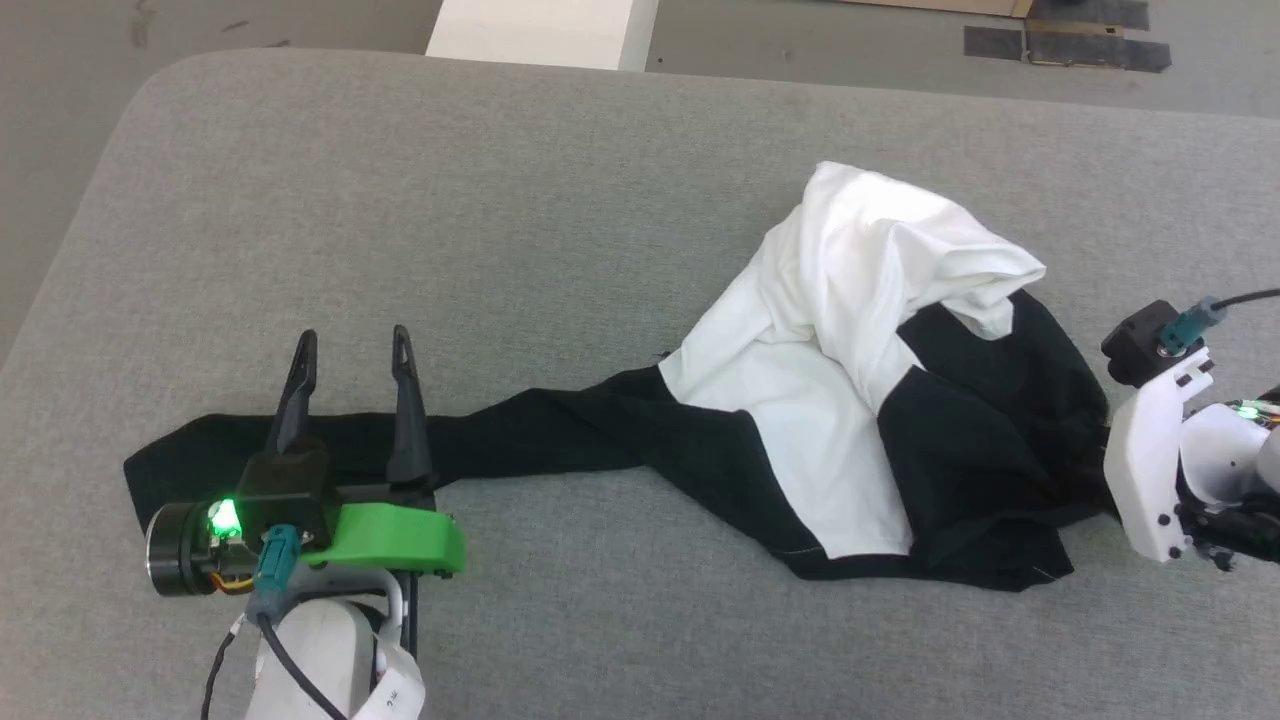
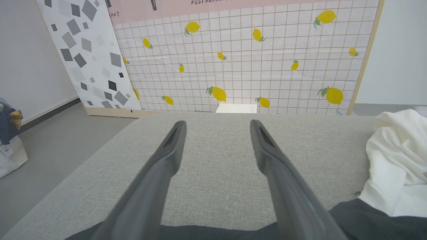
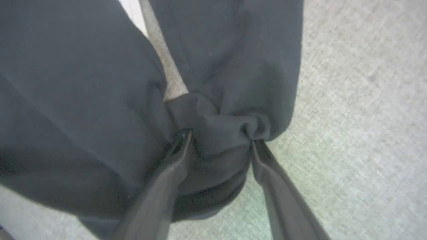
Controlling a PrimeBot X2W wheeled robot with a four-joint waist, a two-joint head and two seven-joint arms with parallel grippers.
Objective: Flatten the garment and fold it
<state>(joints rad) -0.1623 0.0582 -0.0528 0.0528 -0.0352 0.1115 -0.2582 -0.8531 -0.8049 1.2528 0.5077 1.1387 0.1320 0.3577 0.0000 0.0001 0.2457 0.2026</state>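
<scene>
The garment (image 1: 830, 330) lies crumpled on the grey cushioned surface (image 1: 500, 200), white body bunched up at the centre right. One black sleeve (image 1: 560, 425) stretches out to the left. My left gripper (image 1: 353, 340) hovers open over that sleeve's end, nothing between its fingers; in the left wrist view it (image 2: 217, 125) points across the bare cushion, with the garment's white cloth (image 2: 397, 160) at the right. My right arm's white wrist mount (image 1: 1150, 470) sits at the garment's right edge. The right gripper (image 3: 218, 138) stands open, its fingers straddling a bunched fold of black cloth (image 3: 217, 126).
A white box (image 1: 540, 30) stands beyond the cushion's far edge, with dark tape patches (image 1: 1070, 45) on the floor. A lemon-print panel (image 2: 250, 66) and a speckled board (image 2: 86, 50) stand behind. A bag (image 2: 10, 146) sits on the floor at left.
</scene>
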